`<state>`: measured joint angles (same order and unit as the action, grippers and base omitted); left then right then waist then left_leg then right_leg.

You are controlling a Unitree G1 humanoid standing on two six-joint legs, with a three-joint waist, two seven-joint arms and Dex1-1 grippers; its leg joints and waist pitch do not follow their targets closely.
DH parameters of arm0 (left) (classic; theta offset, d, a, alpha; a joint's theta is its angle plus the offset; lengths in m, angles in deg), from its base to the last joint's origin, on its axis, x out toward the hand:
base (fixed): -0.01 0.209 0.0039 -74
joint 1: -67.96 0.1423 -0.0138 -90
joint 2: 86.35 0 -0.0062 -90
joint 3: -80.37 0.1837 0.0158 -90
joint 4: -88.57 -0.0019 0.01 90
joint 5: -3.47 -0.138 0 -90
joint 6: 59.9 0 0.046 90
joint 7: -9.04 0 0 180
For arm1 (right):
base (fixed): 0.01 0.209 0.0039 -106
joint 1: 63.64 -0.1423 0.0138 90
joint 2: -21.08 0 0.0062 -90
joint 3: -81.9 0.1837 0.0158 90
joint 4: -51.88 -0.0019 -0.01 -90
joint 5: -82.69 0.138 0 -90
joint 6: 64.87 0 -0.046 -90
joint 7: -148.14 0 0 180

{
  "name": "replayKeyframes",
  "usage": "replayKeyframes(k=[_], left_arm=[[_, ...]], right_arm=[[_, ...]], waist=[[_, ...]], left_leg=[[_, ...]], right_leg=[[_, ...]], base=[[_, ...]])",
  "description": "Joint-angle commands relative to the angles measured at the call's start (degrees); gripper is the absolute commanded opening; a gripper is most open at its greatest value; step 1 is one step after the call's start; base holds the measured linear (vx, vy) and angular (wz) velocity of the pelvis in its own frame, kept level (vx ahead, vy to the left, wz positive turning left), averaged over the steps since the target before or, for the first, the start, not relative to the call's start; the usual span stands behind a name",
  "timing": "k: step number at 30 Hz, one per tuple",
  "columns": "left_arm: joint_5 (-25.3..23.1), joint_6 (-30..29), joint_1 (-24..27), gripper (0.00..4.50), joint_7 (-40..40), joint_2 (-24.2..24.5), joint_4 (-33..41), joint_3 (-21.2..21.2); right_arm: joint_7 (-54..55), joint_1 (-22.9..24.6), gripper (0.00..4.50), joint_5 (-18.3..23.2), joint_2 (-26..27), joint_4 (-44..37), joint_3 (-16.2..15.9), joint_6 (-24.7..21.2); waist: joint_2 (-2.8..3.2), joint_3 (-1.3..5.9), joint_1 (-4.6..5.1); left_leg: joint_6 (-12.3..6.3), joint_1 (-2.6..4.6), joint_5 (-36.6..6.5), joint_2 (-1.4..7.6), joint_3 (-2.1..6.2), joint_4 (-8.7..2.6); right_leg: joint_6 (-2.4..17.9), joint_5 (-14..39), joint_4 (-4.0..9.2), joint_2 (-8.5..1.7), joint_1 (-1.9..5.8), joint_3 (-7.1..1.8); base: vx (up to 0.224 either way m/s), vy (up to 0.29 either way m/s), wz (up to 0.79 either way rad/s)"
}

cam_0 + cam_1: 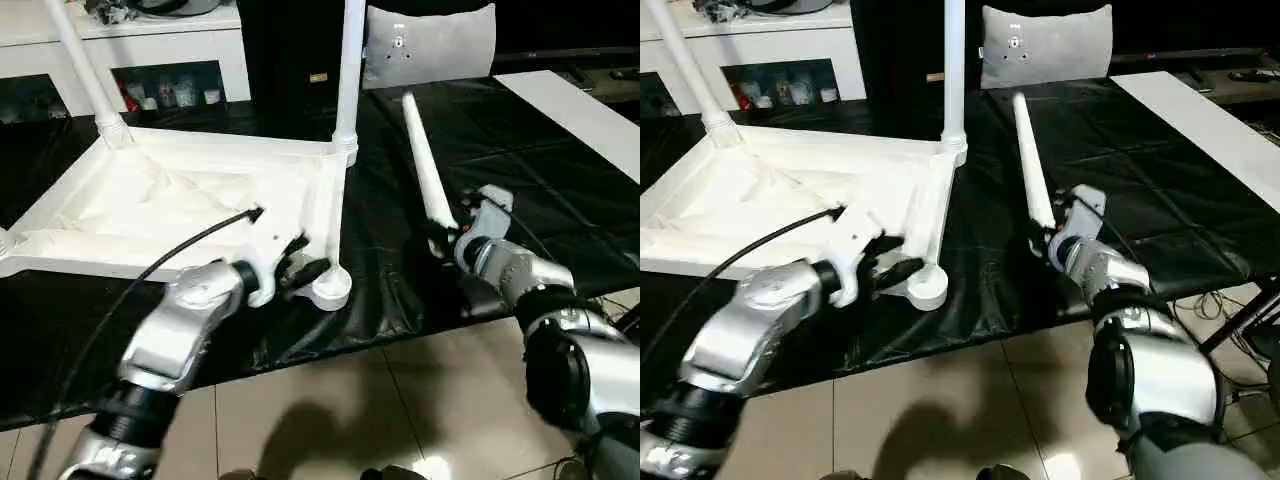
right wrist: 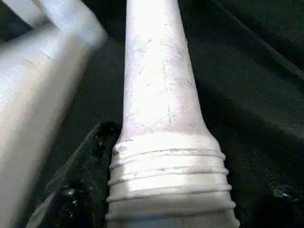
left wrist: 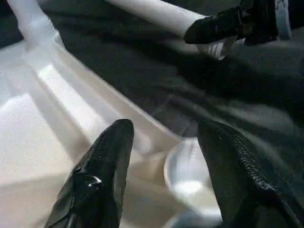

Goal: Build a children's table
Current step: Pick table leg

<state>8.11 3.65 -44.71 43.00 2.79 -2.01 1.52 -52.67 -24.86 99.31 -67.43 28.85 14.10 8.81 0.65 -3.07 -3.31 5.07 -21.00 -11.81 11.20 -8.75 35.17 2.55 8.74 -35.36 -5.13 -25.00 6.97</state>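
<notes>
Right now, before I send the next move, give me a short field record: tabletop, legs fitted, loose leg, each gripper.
tabletop: white top upside down on the black-covered table
legs fitted: three upright, far left corner, far right corner and near left corner
near right socket: empty
loose leg: held right of the top
right gripper: closed on the loose leg's threaded end
left gripper: open, holding nothing, at the empty socket

Head pair: high, facing down-forward over surface (image 1: 480, 150), sharing tabletop (image 1: 180, 190).
Wrists: close, along claws; right against leg (image 2: 161, 109).
</notes>
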Motion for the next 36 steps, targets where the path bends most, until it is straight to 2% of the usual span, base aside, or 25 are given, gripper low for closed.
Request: replayKeyframes(k=[1,3,6,7,8,9,12,13,15,16,18,19,21,22,25,26,28,30,32,36], left_arm=[[-0.4,1.3,-0.9,2.53,-1.6,-0.4,-1.4,-1.0],[-0.2,2.4,-1.6,2.53,-2.9,-1.3,-2.4,-1.9],[1.7,3.0,-3.4,2.53,-4.3,-3.4,-4.0,-4.4],[1.7,3.0,-3.4,2.53,-4.3,-3.4,-4.0,-4.4],[2.2,2.9,-3.7,2.81,-4.3,-3.7,-4.1,-4.8],[4.5,1.8,-5.0,2.88,-5.0,-5.2,-4.4,-7.0],[10.1,0.2,-8.0,3.01,-6.1,-8.4,-4.7,-11.2],[10.4,0.1,-8.1,3.15,-6.1,-8.6,-4.7,-11.4],[12.6,0.1,-9.4,3.25,-6.7,-10.3,-5.1,-12.9],[15.5,-0.8,-10.6,3.31,-7.2,-12.2,-5.4,-14.7],[16.6,-1.4,-11.0,3.37,-7.2,-13.1,-5.6,-15.4],[18.3,-2.1,-11.6,3.58,-7.2,-14.2,-5.6,-16.3],[23.0,-4.2,-12.7,3.68,-7.6,-16.7,-5.3,-18.7],[23.7,-4.6,-13.0,3.68,-7.8,-17.0,-5.3,-19.1],[27.9,-6.7,-14.5,4.07,-8.8,-18.5,-6.1,-21.7],[28.6,-6.9,-14.8,4.07,-9.3,-18.8,-6.5,-22.5],[31.6,-7.8,-15.8,4.07,-10.2,-19.7,-7.5,-24.9],[32.7,-9.1,-16.1,4.06,-11.1,-19.9,-8.3,-26.1],[32.5,-9.5,-16.1,4.06,-11.4,-19.8,-8.6,-26.2],[33.6,-9.6,-16.1,4.06,-12.3,-20.3,-9.2,-27.0]], right_arm=[[-4.9,1.0,2.74,3.9,0.8,-6.1,1.7,1.3],[-8.8,3.1,2.74,6.5,2.2,-11.0,2.1,1.7],[-14.4,6.9,2.74,10.7,4.8,-20.5,1.6,0.5],[-14.4,6.9,2.74,10.7,4.8,-20.5,1.6,0.5],[-15.1,7.4,2.74,11.2,5.1,-21.9,1.5,0.3],[-16.9,9.4,2.74,13.7,6.5,-26.9,1.2,-1.2],[-19.6,12.7,2.74,18.4,9.0,-35.3,1.2,-4.3],[-19.7,12.8,2.74,18.7,9.1,-35.7,1.2,-4.4],[-20.9,14.0,2.74,19.9,9.9,-38.4,0.6,-5.5],[-22.3,15.3,2.74,20.4,10.3,-41.0,-0.8,-6.4],[-22.9,16.2,2.74,20.5,10.4,-42.6,-1.6,-7.1],[-23.5,16.8,2.74,20.0,10.3,-43.6,-2.9,-7.7],[-24.9,18.3,2.74,17.8,9.8,-45.4,-6.5,-8.3],[-25.0,18.6,2.74,17.5,9.7,-45.9,-7.1,-8.5],[-27.0,20.8,2.73,15.5,8.7,-48.5,-11.8,-9.7],[-27.3,21.1,2.73,15.2,8.6,-48.9,-12.6,-9.9],[-28.7,22.0,2.73,13.8,8.1,-49.7,-15.0,-9.9],[-29.3,22.7,2.73,13.0,7.8,-50.5,-16.9,-10.0],[-29.3,22.9,2.73,12.9,7.7,-50.8,-17.4,-10.1],[-29.8,23.5,2.73,11.2,7.2,-50.9,-19.5,-9.1]], waist=[[-0.63,4.76,-0.36],[-0.46,4.69,-0.6],[-0.63,4.63,-0.75],[-0.56,4.8,-0.89],[-0.57,4.77,-0.88],[-0.69,4.63,-0.96],[-0.9,4.66,-1.6],[-0.87,4.71,-1.92],[-1.02,4.66,-1.95],[-1.05,4.58,-2.19],[-1.07,4.58,-2.4],[-1.18,4.57,-2.35],[-1.23,4.55,-2.44],[-1.23,4.55,-2.44],[-1.41,4.55,-2.51],[-1.57,4.45,-2.55],[-1.52,4.42,-2.58],[-1.52,4.41,-2.57],[-1.56,4.4,-2.51],[-1.66,4.47,-2.77]], left_leg=[[-6.43,-0.69,-4.1,0.92,-0.56,-3.12],[-7.09,-0.61,-3.9,1.0,-0.6,-3.09],[-7.3,-0.55,-3.6,1.07,-0.61,-3.22],[-7.13,-0.44,-3.1,1.26,-0.45,-3.22],[-7.09,-0.44,-2.9,1.27,-0.42,-3.27],[-6.81,-0.45,-3.1,1.13,-0.56,-3.28],[-6.92,-0.38,-2.3,1.19,-0.58,-3.31],[-6.83,-0.43,-2.1,1.16,-0.56,-3.3],[-6.62,-0.44,-2.4,1.18,-0.55,-3.39],[-6.08,-0.5,-2.5,1.11,-0.6,-3.4],[-6.08,-0.58,-2.2,1.15,-0.56,-3.43],[-5.94,-0.54,-2.4,1.1,-0.55,-3.5],[-5.27,-0.61,-2.5,1.07,-0.62,-3.45],[-5.27,-0.61,-2.5,1.07,-0.62,-3.45],[-5.17,-0.85,-2.4,0.93,-0.54,-3.46],[-5.29,-0.78,-2.6,0.85,-0.6,-3.44],[-5.13,-0.83,-2.9,0.72,-0.62,-3.37],[-5.02,-0.87,-2.8,0.75,-0.54,-3.47],[-5.07,-0.76,-2.8,0.88,-0.46,-3.52],[-5.05,-0.69,-2.3,1.03,-0.41,-3.52]], right_leg=[[11.5,10.4,3.89,-2.84,5.16,-2.69],[10.6,11.4,4.03,-2.79,5.08,-2.7],[9.8,12.2,4.31,-2.73,5.05,-2.7],[9.7,12.1,4.05,-2.88,5.01,-2.74],[9.9,12.3,4.11,-2.84,4.92,-2.7],[9.8,13.1,4.27,-2.8,4.94,-2.73],[9.2,12.9,4.32,-2.83,4.9,-2.86],[9.1,13.2,4.27,-2.92,4.94,-2.85],[8.8,14.3,4.47,-2.91,4.83,-2.75],[8.1,15.5,4.64,-2.97,4.86,-2.82],[7.7,15.0,4.69,-2.94,4.89,-2.84],[7.3,15.6,4.77,-2.86,4.84,-2.76],[7.1,16.3,4.88,-3.02,4.92,-2.81],[7.1,16.3,4.88,-3.02,4.92,-2.81],[6.4,16.3,4.97,-2.89,5.12,-2.74],[5.9,17.0,5.19,-2.87,5.03,-2.74],[5.0,18.5,5.39,-2.82,5.06,-2.64],[4.1,19.2,5.49,-2.78,5.09,-2.62],[3.8,19.1,5.52,-2.75,4.89,-2.62],[4.1,17.4,5.29,-2.84,4.92,-2.75]], base=[[0.0,0.0,0.0],[0.0,0.0,0.0],[0.0,0.0,0.0],[0.0,0.0,0.0],[0.0,0.0,0.0],[0.0,0.0,0.0],[0.0,0.0,0.0],[0.0,0.0,0.0],[0.0,0.0,0.0],[0.0,0.0,0.0],[0.0,0.0,0.0],[0.0,0.0,0.0],[0.0,0.0,0.0],[0.0,0.0,0.0],[0.0,0.0,0.0],[0.0,0.0,0.0],[0.0,0.0,0.0],[0.0,0.0,0.0],[0.0,0.0,0.0],[0.0,0.0,0.0]])
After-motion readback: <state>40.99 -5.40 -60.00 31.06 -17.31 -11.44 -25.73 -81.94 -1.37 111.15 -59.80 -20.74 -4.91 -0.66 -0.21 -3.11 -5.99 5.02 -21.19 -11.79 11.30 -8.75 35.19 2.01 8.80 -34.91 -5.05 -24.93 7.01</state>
